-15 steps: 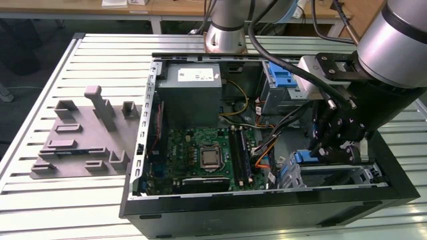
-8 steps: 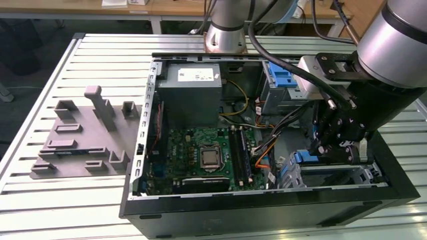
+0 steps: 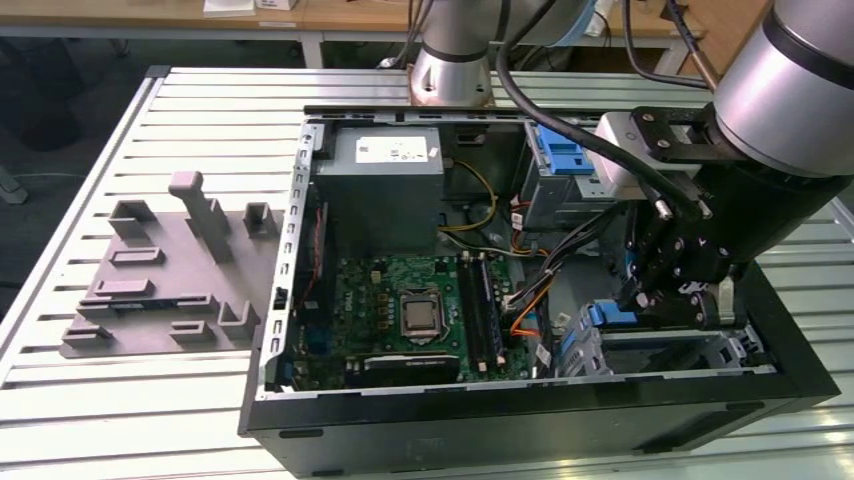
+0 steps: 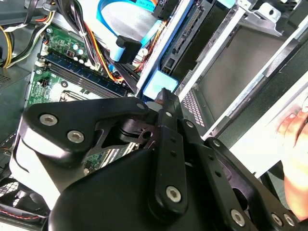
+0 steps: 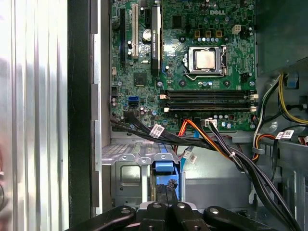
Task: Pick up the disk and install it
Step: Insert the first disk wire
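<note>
Gripper: fingers shut, resting on the disk, blue edge upright in drive cage, lower centre | second wrist view: a hand at right edge | exterior view: grey fixture on desk, far left.

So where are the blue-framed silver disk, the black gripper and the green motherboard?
Blue-framed silver disk (image 5: pixel 162 167): first wrist view, on its blue carrier end.
Black gripper (image 5: pixel 168 188): first wrist view, between its fingertips.
Green motherboard (image 3: pixel 400 285): exterior view, on bare board.

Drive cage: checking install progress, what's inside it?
The disk, blue frame upward, stands in the drive cage with the gripper on it. Its lower part is hidden.
</note>
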Motion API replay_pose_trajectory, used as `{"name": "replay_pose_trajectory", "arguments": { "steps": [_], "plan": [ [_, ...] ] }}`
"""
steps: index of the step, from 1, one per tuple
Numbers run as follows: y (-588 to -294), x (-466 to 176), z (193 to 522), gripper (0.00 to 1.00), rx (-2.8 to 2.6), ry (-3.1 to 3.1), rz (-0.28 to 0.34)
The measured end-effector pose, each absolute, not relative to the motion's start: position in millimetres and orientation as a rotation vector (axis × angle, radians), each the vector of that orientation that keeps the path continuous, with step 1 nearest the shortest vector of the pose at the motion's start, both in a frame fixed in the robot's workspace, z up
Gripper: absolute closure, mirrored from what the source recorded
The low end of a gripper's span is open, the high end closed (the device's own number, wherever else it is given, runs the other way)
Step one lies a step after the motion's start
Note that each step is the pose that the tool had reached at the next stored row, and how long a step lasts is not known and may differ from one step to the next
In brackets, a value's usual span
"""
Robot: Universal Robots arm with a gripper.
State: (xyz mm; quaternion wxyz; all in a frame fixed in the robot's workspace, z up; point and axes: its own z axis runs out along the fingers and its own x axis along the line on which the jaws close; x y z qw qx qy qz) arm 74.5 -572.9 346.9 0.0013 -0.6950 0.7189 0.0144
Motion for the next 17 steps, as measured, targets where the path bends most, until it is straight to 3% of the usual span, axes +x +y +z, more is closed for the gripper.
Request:
{"name": "replay_pose_trajectory", "arguments": {
  "steps": [17],
  "plan": [
    [-572.9, 87.5, 351.8, 0.89, -2.182, 2.256, 0.045]
  ]
}}
